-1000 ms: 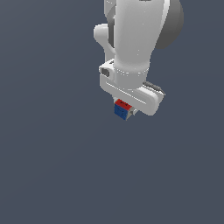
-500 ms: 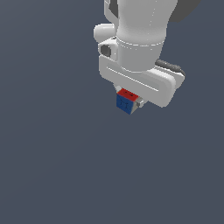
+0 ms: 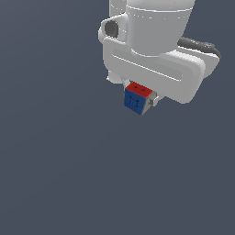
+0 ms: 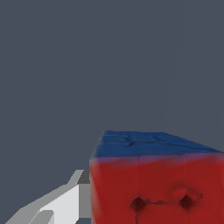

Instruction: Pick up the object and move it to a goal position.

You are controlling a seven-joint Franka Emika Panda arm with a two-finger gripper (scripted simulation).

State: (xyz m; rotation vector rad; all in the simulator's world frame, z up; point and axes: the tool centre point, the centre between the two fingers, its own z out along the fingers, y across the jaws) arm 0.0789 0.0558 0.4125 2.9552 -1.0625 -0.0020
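Note:
The object is a small cube (image 3: 137,98) with a red face, a blue face and a white side. It hangs under my white gripper (image 3: 140,97), held between the fingers, in the upper middle of the exterior view. The gripper is shut on the cube and holds it off the grey surface. The wide white hand above hides most of the fingers. In the wrist view the cube (image 4: 157,179) fills the near field, red face toward the camera and blue face beyond it, with one white finger (image 4: 61,203) beside it.
A plain dark grey surface (image 3: 69,174) fills the rest of both views. No other objects or edges show.
The arm has come closer to the exterior camera with the cube held in the gripper, so both look larger. The cube stays gripped.

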